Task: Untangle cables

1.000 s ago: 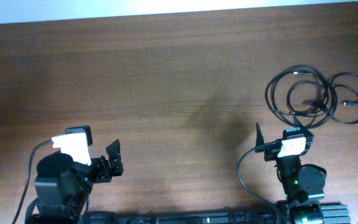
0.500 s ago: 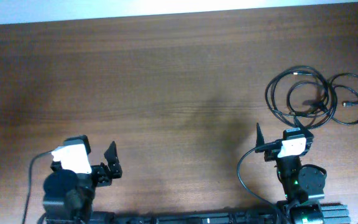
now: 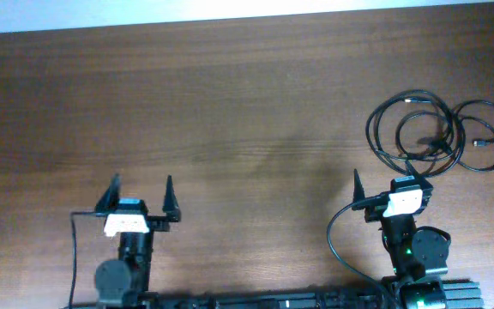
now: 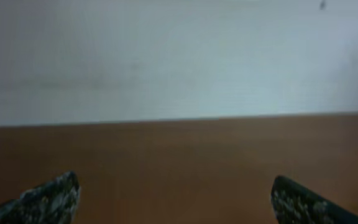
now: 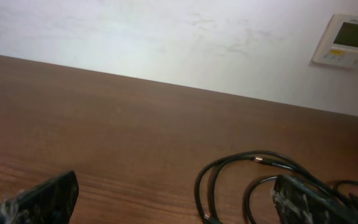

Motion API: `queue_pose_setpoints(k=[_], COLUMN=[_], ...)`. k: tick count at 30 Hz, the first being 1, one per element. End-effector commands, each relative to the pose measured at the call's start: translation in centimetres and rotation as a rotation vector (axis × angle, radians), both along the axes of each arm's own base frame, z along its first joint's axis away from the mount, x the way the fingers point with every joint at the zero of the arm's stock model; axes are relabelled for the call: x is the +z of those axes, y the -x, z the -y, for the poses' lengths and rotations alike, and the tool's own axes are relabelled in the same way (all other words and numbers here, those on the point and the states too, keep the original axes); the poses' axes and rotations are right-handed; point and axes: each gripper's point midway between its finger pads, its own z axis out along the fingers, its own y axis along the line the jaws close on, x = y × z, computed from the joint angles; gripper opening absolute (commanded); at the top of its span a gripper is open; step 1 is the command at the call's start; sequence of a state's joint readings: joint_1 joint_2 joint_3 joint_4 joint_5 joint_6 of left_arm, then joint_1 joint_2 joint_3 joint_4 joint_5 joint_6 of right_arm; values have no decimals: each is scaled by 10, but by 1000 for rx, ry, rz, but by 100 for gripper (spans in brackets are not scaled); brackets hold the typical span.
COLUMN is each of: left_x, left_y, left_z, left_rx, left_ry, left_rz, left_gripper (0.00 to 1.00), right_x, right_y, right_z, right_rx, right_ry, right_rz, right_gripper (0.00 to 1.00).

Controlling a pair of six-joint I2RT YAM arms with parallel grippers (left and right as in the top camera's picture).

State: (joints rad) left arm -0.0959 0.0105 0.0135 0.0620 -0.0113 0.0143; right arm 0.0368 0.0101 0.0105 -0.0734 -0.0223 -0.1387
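Holding left gripper (image 3: 141,183) and right gripper (image 3: 388,182) spread wide and empty at the table's (image 3: 247,103) near edge, with cables (image 3: 442,142) lying looped and overlapping just ahead of the right one, likely readying that nearer side for a first reach.

Brown wooden table (image 3: 230,103) meets a plain white wall (image 5: 135,37).

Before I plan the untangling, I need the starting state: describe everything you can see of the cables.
The cables are thin, black, rubbery-looking cords with small plug ends, lying flat in several overlapping loops on the wooden table, at its right side, just ahead of the open right tool. Nothing grips them.
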Motion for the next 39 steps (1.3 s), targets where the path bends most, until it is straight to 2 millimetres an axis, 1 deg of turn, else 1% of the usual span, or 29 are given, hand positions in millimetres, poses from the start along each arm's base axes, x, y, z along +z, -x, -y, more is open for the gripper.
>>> queue_pose_setpoints(k=[1,4,39], left_x=[-36,-36,-37], left_y=[1,1,1], left_z=[5,4,4], left_rx=[-27,-22,-22], left_ry=[-60,-38,-38], left_rz=[-138,-139,-142], left_gripper=[99,99,99], right_x=[-2,-2,-2], right_y=[0,0,0], right_z=[3,3,3], right_rx=[-13,-13,-13], right_ry=[4,5,4], right_rz=[-4,-4,-4], right_gripper=[99,98,98])
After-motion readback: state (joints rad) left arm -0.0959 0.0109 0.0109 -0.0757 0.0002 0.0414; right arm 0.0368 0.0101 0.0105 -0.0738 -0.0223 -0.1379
